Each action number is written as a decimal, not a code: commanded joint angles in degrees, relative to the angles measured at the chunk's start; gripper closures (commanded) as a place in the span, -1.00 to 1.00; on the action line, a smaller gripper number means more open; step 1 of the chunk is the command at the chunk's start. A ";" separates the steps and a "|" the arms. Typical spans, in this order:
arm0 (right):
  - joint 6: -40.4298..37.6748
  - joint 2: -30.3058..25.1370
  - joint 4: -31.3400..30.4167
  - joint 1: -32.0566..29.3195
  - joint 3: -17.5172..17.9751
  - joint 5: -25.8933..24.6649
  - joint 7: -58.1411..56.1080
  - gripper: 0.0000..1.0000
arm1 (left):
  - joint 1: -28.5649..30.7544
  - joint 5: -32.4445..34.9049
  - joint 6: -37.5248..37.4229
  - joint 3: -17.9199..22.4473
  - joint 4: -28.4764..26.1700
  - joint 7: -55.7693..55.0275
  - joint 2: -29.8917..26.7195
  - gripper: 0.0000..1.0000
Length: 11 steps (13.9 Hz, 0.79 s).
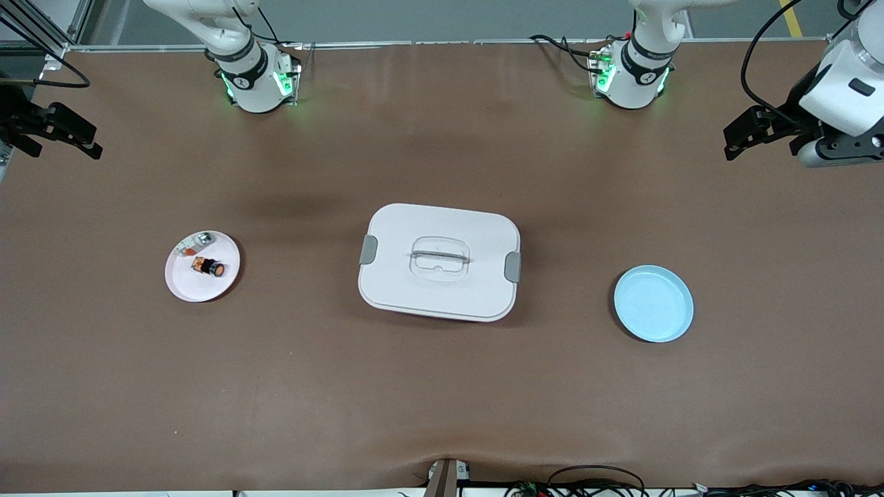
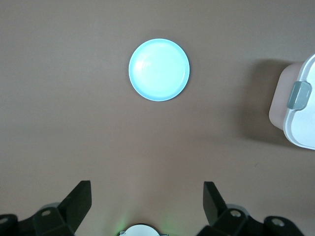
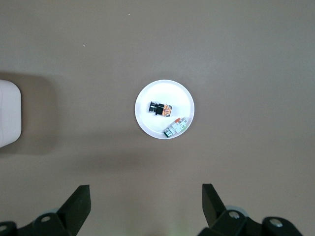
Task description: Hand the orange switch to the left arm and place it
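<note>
The orange switch (image 1: pixel 209 267) lies on its side on a pink plate (image 1: pixel 197 290) toward the right arm's end of the table. It also shows in the right wrist view (image 3: pixel 161 108), on that plate (image 3: pixel 162 91). The white box (image 1: pixel 440 261) stands shut at the table's middle, and its edges show in both wrist views (image 2: pixel 300 103) (image 3: pixel 9 114). My right gripper (image 1: pixel 79 138) (image 3: pixel 146 191) is open and empty, high over that end of the table. My left gripper (image 1: pixel 737 141) (image 2: pixel 146 189) is open and empty, high over the left arm's end.
A small silvery-green piece with a red bit (image 1: pixel 202 239) (image 3: pixel 175 127) lies on the pink plate beside the switch. An empty light-blue plate (image 1: pixel 653 304) (image 2: pixel 159 70) sits toward the left arm's end. Cables lie along the table's edge nearest the front camera.
</note>
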 commanded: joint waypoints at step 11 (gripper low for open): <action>-0.31 0.40 0.88 -0.10 0.19 1.01 0.41 -1.00 | 0.35 -0.17 -1.26 0.17 2.77 1.30 0.62 -1.00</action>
